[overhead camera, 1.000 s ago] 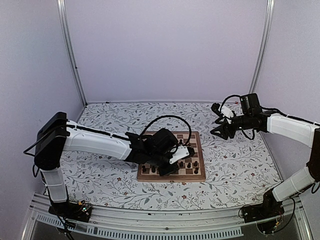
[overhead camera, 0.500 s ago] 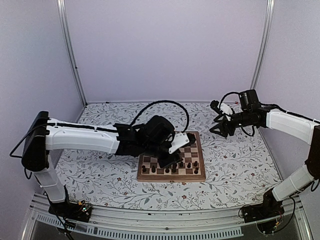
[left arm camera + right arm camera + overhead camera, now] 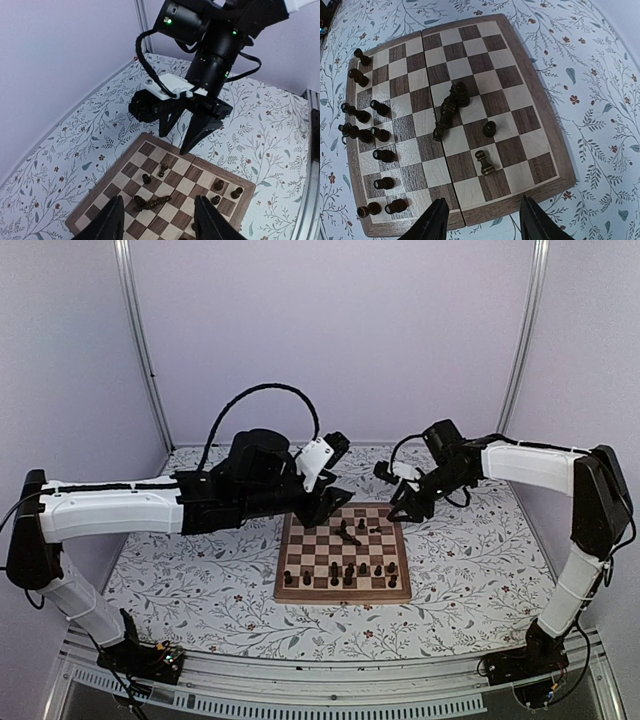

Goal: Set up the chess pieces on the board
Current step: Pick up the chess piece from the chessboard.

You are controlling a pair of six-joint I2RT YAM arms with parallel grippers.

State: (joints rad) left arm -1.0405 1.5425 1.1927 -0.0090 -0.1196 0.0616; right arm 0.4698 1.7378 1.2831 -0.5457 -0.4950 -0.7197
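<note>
You have the board [image 3: 305, 555] lying flat in the middle of the table [image 3: 200, 580], its edges roughly square to the table's near edge. A seam across it runs parallel to the ranks of men. Most of the chess pieces [image 3: 380, 134] stand upright in the two ranks nearest the arm bases, unevenly spaced. One toppled piece [image 3: 446, 114] lies on its side near the board's centre, its long axis running diagonally across the squares. In the right wrist view its upper end touches or nearly touches another dark man; you cannot tell which. One more piece stands and another lies on its side on the far half, beyond it.

Your left gripper [image 3: 338, 502] hangs over the board's far edge, left of its middle, claw spread with nothing between the fingers. Your right gripper [image 3: 404, 510] hovers above the far right corner, fingers likewise apart and empty, tips pointing down toward the board.

The table wears a white cloth printed with grey leafy vines and small red flowers. Pale lilac walls close it in on three sides, with metal posts [image 3: 140, 340] in the back corners.
</note>
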